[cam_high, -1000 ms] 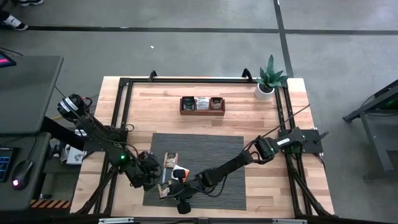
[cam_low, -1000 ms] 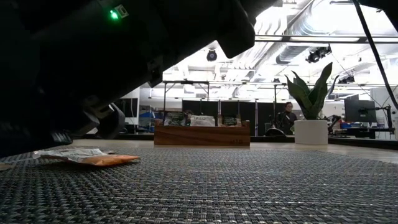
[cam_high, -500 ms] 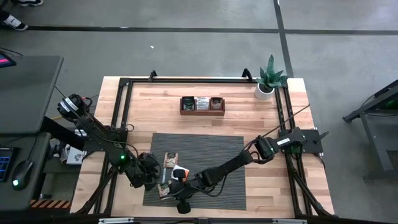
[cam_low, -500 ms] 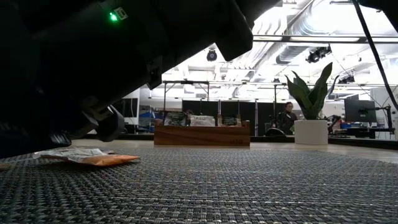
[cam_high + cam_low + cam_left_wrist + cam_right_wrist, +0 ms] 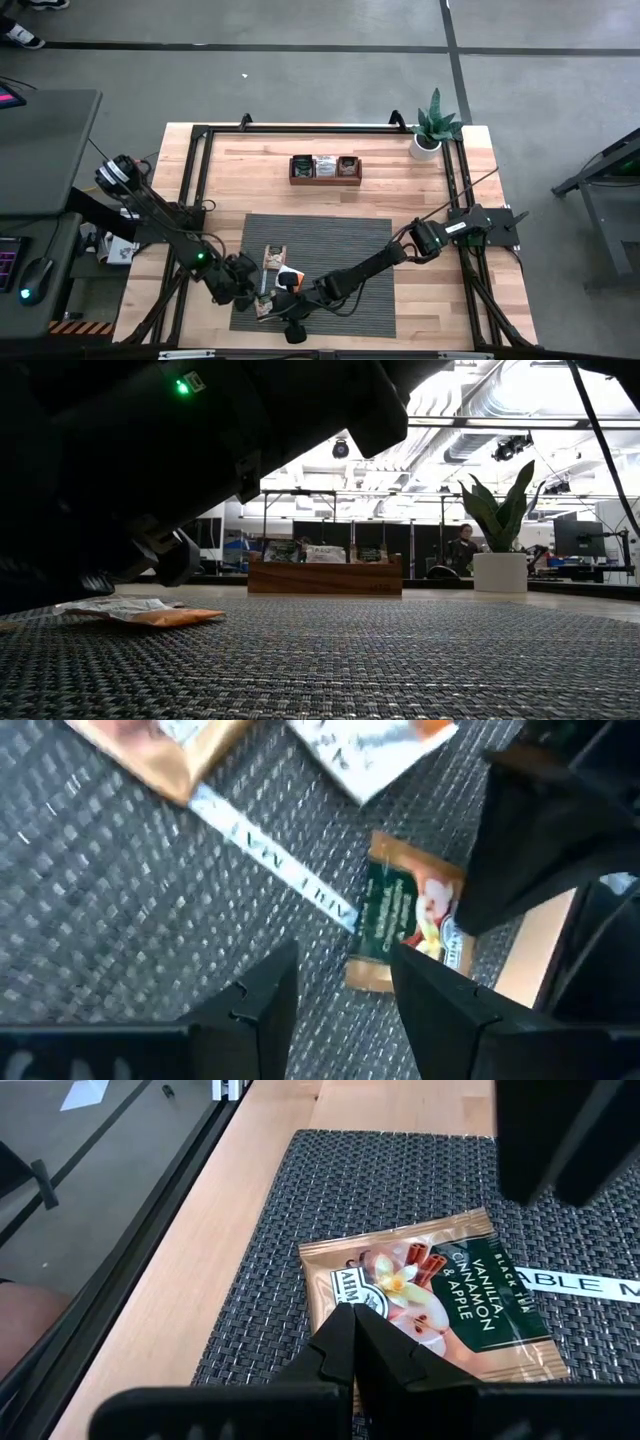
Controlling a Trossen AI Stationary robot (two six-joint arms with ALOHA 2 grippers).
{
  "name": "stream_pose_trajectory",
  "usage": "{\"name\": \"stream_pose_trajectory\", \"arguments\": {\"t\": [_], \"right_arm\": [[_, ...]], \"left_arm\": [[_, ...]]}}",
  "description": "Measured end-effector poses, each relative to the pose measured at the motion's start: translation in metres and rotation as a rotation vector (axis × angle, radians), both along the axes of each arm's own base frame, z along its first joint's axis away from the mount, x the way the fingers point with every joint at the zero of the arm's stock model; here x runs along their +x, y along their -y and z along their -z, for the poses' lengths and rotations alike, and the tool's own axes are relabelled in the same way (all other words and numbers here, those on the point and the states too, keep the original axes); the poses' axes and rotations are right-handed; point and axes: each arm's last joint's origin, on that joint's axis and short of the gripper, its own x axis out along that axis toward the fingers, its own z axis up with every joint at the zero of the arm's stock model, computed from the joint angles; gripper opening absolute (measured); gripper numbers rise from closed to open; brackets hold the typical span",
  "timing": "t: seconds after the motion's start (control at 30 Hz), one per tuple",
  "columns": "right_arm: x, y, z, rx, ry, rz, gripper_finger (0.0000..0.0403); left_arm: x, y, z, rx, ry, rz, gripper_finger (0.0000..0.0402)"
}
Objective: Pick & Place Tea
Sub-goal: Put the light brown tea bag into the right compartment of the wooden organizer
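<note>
At the mat's (image 5: pixel 340 240) near-left corner, left gripper (image 5: pixel 335 982) spread over a tan-and-green sachet (image 5: pixel 410 910); right gripper (image 5: pixel 352 1342) pressed together beside it.

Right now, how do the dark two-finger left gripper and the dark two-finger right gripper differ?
The left gripper is open; the right gripper is shut. The left gripper holds nothing, with the tan and dark green tea sachet just ahead; the right gripper's closed tips meet that sachet's edge. Both hang low over the grey woven mat.
</note>
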Motion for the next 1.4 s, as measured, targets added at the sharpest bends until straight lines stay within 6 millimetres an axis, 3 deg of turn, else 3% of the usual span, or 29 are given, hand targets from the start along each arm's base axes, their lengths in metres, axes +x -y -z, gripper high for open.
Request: {"name": "stream_pose_trajectory", "arguments": {"t": [0.3, 0.63, 1.4], "right_arm": [[-0.001, -0.001, 0.000, -0.005, 0.002, -0.001, 0.0000], [-0.001, -0.003, 0.000, -0.005, 0.003, -0.005, 0.0000], [-0.001, -0.002, 0.000, -0.014, 0.006, -0.004, 0.0000]], "left_arm": [[0.003, 0.004, 0.016, -0.010, -0.070, -0.033, 0.0159], [0.007, 0.010, 0.014, -0.098, -0.054, -0.026, 0.0159], [0.007, 0.011, 0.013, -0.125, -0.059, -0.009, 0.0159]]}}
